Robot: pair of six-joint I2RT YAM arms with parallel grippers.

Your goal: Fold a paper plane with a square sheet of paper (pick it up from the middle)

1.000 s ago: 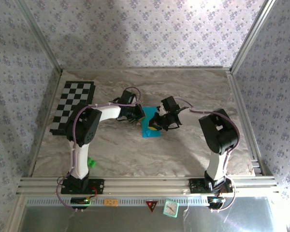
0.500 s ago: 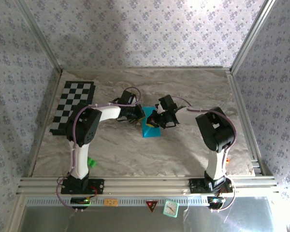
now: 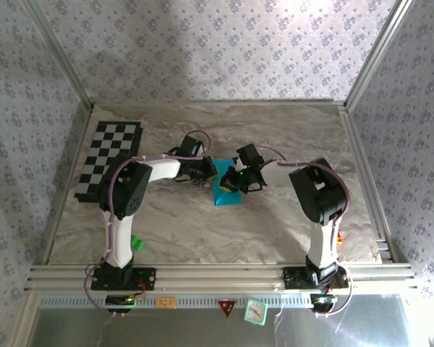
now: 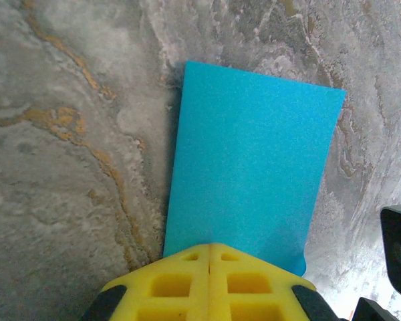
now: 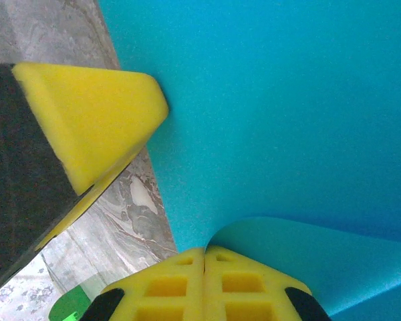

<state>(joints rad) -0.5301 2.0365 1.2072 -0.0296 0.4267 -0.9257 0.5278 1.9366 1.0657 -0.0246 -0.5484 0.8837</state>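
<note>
square sheet of paper (image 3: pixel 224 194) is lying as a rectangle mid-table; the right gripper (image 5: pixel 205 284), fingers clamped on a curling flap, is likely lifting it for a crease. the left gripper (image 4: pixel 210 281), fingers together, is apparently pinning its left edge, while the checkerboard mat (image 3: pixel 108 155) and green block (image 3: pixel 137 242) are sitting well apart, obstructing nothing.

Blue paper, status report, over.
Left pincer shut, tip pressing paper edge. Right pincer shut on lifted flap. Green block well clear.
</note>
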